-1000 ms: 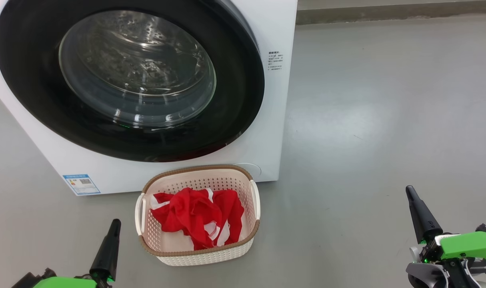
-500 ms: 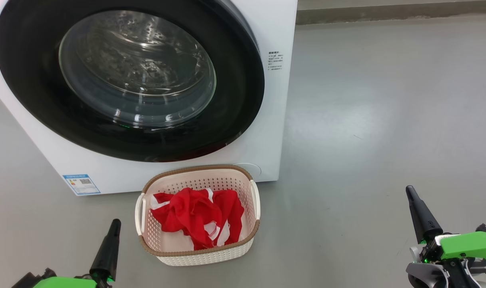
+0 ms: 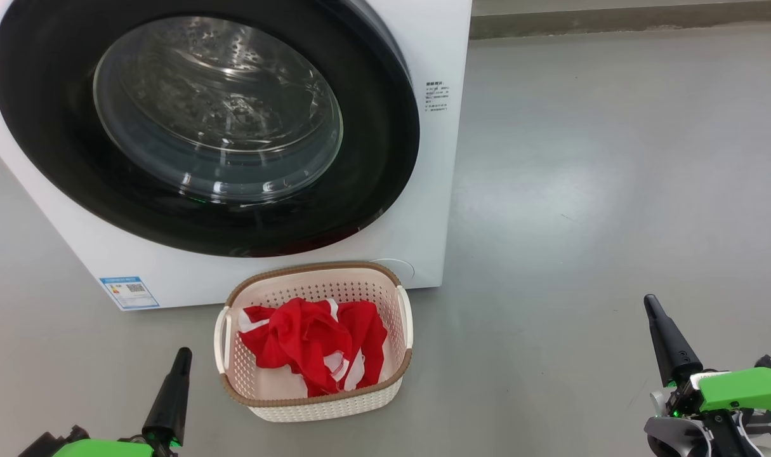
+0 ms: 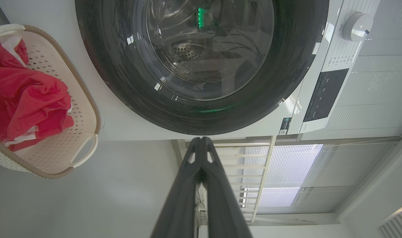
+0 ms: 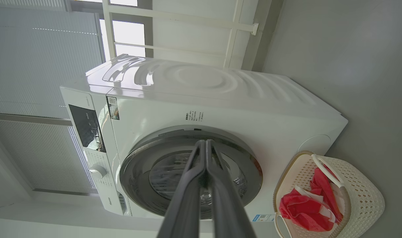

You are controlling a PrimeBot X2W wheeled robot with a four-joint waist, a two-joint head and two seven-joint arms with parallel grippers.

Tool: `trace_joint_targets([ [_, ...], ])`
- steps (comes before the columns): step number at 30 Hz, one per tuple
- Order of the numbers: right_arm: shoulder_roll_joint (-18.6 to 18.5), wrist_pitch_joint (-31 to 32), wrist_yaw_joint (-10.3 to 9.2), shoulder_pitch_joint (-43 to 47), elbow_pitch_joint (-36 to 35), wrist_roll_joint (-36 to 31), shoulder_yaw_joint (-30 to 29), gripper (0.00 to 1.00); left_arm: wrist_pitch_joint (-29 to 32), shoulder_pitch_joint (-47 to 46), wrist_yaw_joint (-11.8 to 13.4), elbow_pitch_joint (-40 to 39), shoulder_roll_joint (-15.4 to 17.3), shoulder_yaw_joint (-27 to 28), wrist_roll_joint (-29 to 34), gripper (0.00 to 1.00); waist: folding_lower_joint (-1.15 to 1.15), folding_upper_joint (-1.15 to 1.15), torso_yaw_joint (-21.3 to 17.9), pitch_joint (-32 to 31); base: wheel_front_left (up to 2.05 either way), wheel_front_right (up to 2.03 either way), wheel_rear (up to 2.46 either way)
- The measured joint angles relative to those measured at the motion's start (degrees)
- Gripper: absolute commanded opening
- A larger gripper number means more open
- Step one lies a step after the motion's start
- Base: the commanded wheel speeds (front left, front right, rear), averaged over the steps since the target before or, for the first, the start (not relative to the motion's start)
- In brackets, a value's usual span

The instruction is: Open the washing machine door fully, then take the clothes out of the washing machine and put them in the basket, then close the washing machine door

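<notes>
The white washing machine stands ahead with its black-rimmed glass door lying flat against the front; the steel drum shows through the glass. On the floor in front of it sits the cream basket, and the red clothes with white trim lie inside it. My left gripper rests low at the basket's left, shut and empty. My right gripper is far off to the right, also shut and empty. Both wrist views show the door, the basket and the clothes.
Grey floor stretches wide to the right of the machine. A blue label is stuck low on the machine's front. White blinds and a window frame stand behind the machine in the wrist views.
</notes>
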Motion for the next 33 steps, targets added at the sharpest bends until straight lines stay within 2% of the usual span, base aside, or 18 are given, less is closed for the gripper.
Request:
trace_joint_targets([
  [33,0.0,0.0,0.00,0.0,0.0,0.1,-0.1,0.00,0.0,0.0,0.0,0.0,0.0,0.0,0.0,0.00,0.00,0.00,0.0,0.0,0.00,0.00,0.00],
])
